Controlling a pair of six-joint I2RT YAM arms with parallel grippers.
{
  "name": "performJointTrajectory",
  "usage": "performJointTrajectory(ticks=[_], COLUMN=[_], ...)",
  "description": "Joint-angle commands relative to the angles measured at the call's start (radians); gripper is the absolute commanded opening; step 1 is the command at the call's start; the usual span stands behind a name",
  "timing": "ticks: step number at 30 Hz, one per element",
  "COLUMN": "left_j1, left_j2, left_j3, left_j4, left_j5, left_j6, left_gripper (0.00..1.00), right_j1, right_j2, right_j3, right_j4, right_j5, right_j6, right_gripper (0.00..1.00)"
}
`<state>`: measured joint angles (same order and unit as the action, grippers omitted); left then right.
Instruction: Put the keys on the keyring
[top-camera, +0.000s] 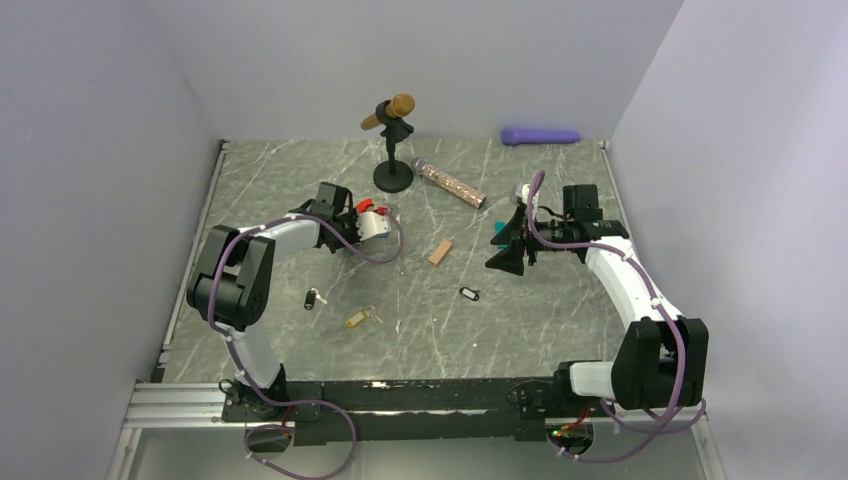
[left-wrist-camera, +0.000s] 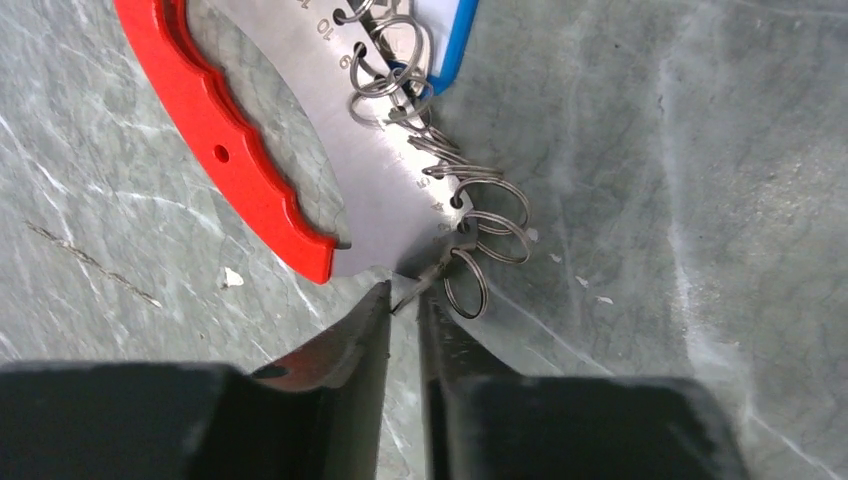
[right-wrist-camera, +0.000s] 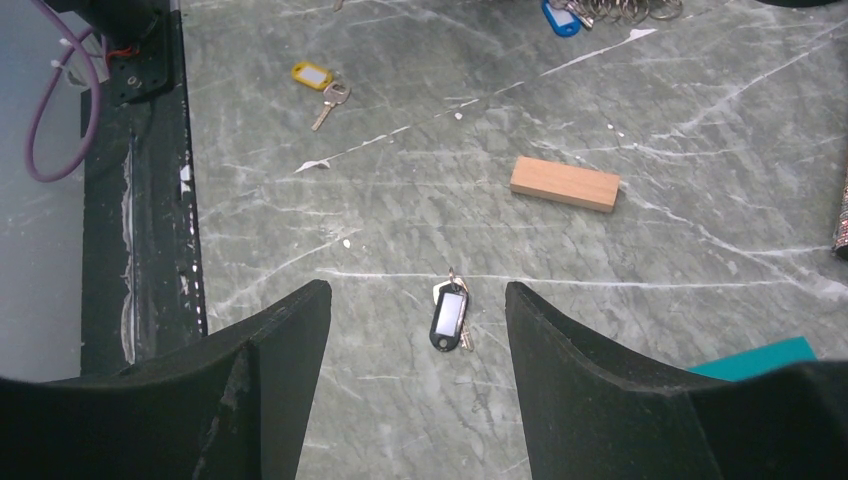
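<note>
1. Keyring (left-wrist-camera: 250, 185), a red clip with silver rings, lies on the table (top-camera: 560, 330) at left. The left gripper (left-wrist-camera: 405, 300) is nearly closed at its metal edge; whether it grips is unclear.
2. Yellow-tagged key (top-camera: 362, 318) lies near the table's front, left of centre.
3. Right gripper (right-wrist-camera: 415, 292) hovers open above the black-tagged key (right-wrist-camera: 450, 318).

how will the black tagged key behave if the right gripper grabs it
The black-tagged key lies flat on the smooth table, so it may skid rather than lift. Tag and key seem joined by a small ring, so one part would likely dangle. It looks small, probably light.
</note>
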<state>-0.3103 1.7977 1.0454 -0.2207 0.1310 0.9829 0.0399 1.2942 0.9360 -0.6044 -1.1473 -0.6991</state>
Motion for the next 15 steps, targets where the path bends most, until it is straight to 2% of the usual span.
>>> performJointTrajectory(ticks=[1,2,3,8,15], left_j1=[-0.007,-0.008,-0.009,-0.013,-0.013], left_j2=[0.015,0.017,0.016,-0.030,-0.202], left_j3=[0.020,0.024,0.022,-0.005,-0.018], left_j4=[-0.010,-0.015,-0.015,-0.016,-0.073], left_j5=[-0.001,-0.001,0.000,0.055,0.143], left_j6=[0.019,0.018,0.017,0.008,-0.067], left_gripper=[0.11,0.01,0.00,0.00,0.00], right_j1=[-0.004,-0.005,-0.005,-0.004,-0.005], right_j2=[-0.012,-0.013,-0.013,-0.015,-0.016], right_j3=[0.038,0.038,0.037,0.040,0.041], right_j4=[-0.006,-0.007,-0.008,-0.008,-0.021], right_j5=[-0.045,-0.044,-0.044,-0.045,-0.055], right_j6=[-0.023,-0.023,-0.023,-0.024,-0.035], right_gripper=[0.69,0.69,0.69,0.69,0.69])
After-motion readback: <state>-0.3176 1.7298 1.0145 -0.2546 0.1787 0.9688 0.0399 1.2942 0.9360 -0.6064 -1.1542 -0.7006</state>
